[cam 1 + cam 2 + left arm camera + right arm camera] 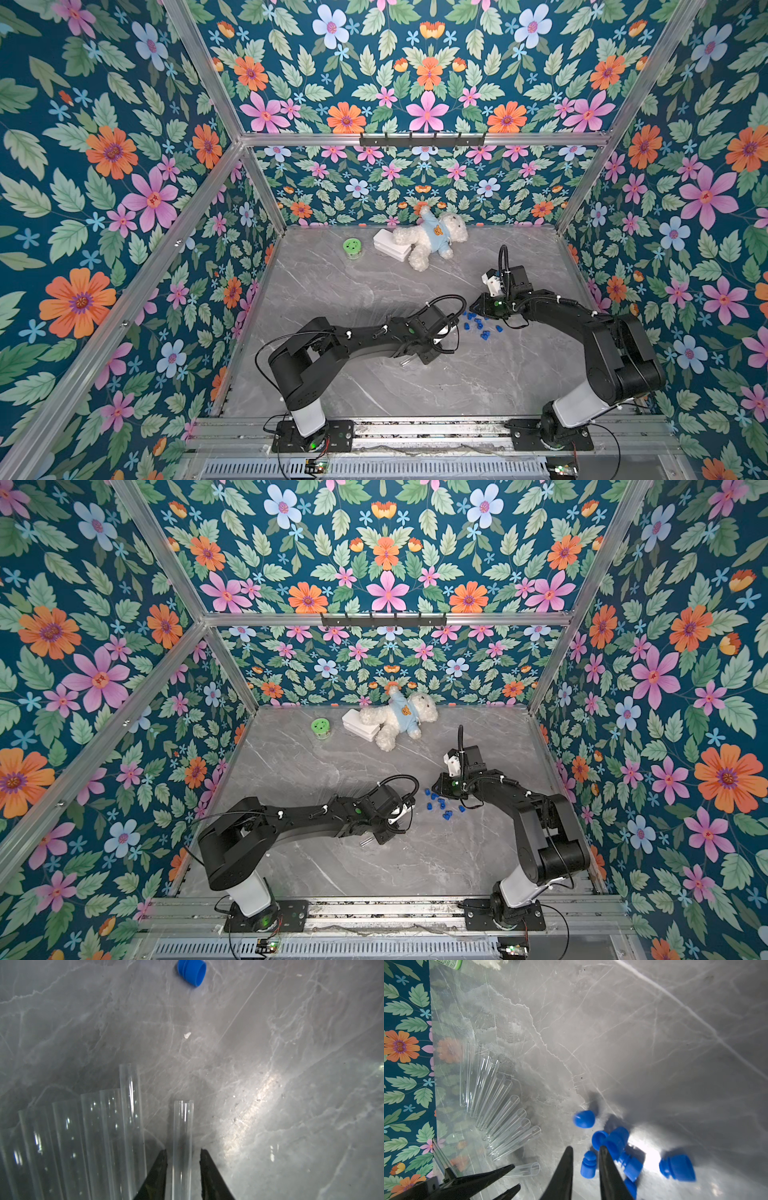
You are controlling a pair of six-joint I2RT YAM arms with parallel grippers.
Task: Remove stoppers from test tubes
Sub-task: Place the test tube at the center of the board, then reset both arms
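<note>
Both pairs slightly spread | left jaws straddle a test tube [182, 1126] | right jaws straddle a stopper [588, 1164]

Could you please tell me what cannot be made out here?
Clear thin test tubes: mostly hidden in both top views, under the left arm.
Lone clear tube at left gripper: end cut by frame edge, left wrist view.
Blue ribbed stoppers: count unclear; blurred, overlapping in right wrist view.

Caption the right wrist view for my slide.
Loose blue stoppers under the parted right jaws, uncapped test tubes fanned alongside on grey marble.
</note>
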